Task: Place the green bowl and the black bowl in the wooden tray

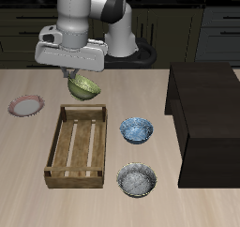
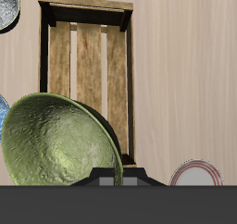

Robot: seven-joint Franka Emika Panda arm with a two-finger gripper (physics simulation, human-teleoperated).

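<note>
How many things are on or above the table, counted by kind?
Bowls: 3, the green bowl held in the gripper, the blue bowl, the black bowl
Plates: 1, the pink-rimmed plate
Trays: 1, the wooden tray
Boxes: 1, the dark box
Total: 6

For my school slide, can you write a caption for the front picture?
Gripper holding the green bowl just behind the wooden tray, black bowl waiting beside it.

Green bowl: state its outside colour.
Mottled olive green; the green bowl shows best in the wrist view.
</note>
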